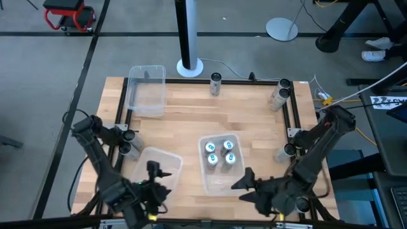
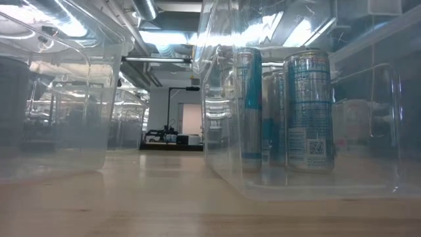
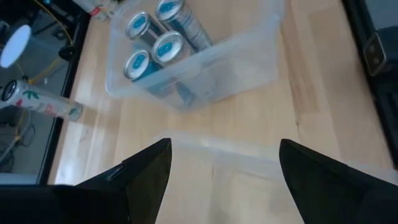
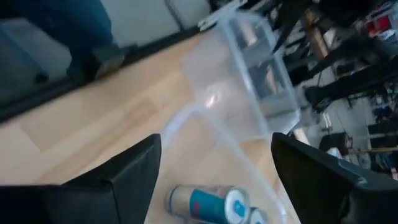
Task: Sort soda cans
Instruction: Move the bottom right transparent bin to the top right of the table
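Note:
Several silver soda cans with blue tops [image 1: 220,152] stand upright in a clear bin [image 1: 219,183] at the table's middle; the low view shows them [image 2: 309,108] through the bin wall. More soda cans stand on the table's far edge [image 1: 216,83], at the far right corner [image 1: 280,95], and at the left [image 1: 127,141] and right [image 1: 286,151] edges. My left gripper [image 1: 160,175] hangs open over an empty clear bin [image 1: 156,159] at the near left. My right gripper [image 1: 244,184] hangs open beside the near end of the bin with the cans. Neither has anything between its fingers.
A third clear bin [image 1: 146,89] sits at the far left corner. Black rails [image 1: 122,108] frame the wooden tabletop. Bare wood lies between the bins and the far edge. A black post on a white base [image 1: 189,63] stands behind the table.

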{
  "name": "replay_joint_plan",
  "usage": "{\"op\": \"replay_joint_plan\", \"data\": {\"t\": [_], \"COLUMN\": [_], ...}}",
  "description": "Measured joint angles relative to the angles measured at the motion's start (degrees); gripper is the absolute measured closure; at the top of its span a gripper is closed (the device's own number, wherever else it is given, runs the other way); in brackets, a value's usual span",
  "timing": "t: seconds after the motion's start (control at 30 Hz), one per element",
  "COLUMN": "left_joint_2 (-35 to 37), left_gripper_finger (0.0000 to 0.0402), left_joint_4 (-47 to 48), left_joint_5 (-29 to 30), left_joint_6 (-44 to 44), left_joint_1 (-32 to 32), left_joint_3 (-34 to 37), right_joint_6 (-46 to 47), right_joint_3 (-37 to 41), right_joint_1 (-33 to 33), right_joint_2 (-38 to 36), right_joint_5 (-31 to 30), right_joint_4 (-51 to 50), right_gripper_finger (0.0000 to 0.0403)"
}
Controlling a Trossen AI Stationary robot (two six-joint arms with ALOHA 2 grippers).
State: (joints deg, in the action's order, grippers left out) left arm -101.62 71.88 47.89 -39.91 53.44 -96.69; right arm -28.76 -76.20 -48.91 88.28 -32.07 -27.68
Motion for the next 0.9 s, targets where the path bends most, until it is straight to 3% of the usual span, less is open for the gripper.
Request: {"op": "replay_joint_plan", "data": {"t": [0.4,0.63,0.9], "left_joint_2": [0.04,0.06,0.07], "left_gripper_finger": [0.0117,0.0117,0.0117], "left_joint_4": [-0.31,-0.27,0.06], "left_joint_5": [2.52,2.54,2.54], "left_joint_6": [-6.27,-6.29,-6.20], "left_joint_1": [4.65,4.11,3.40], "left_joint_3": [0.51,0.51,0.51], "right_joint_6": [-1.14,6.30,12.50], "right_joint_3": [0.02,0.04,0.04], "right_joint_1": [0.55,1.81,4.04], "right_joint_2": [11.11,14.29,14.71], "right_joint_5": [-2.07,-6.01,-3.11], "right_joint_4": [5.29,4.90,2.08], "right_gripper_finger": [0.0098,0.0098,0.0137]}}
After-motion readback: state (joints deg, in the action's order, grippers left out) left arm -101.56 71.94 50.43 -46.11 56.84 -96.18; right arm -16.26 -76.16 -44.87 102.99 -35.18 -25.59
